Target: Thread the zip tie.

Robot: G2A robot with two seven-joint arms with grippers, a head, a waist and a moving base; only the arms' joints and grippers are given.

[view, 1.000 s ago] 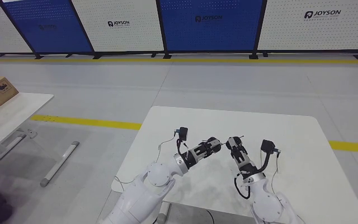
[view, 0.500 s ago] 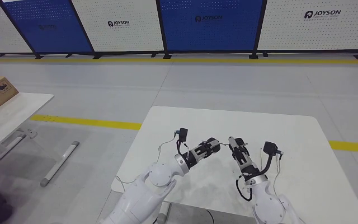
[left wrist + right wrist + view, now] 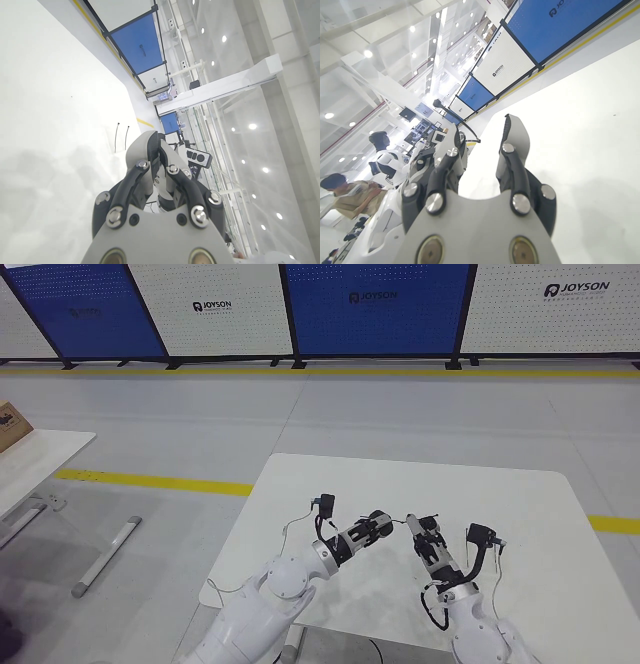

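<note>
While the left gripper [image 3: 158,143] had its jaws clenched tight, pads pressed together, the right gripper [image 3: 482,125] had its jaws released, spread wide with nothing between them. Thin black plastic zip tie [image 3: 437,103] arced in the air just past the right gripper's fingertips; a second short black strap seemed pinched in the left jaws, though the exact grip spot was hidden behind a right finger. The arcing tie's square head was up, away from the table, and the tail curved down to meet the end of the short strap between the right gripper's fingers. From the top view both grippers, left [image 3: 383,524] and right [image 3: 413,524], faced each other, close but not touching, raised over the near middle of the white rectangular table [image 3: 500,489]; the tie was only a faint dark line there. Two loose black zip ties [image 3: 126,138] lay flat side by side on the table farther out, near its edge, well apart from the jaws. Blue and white pegboard panels [image 3: 380,309] stood beyond the table, with a yellow floor line [image 3: 150,481] crossing the grey floor.
</note>
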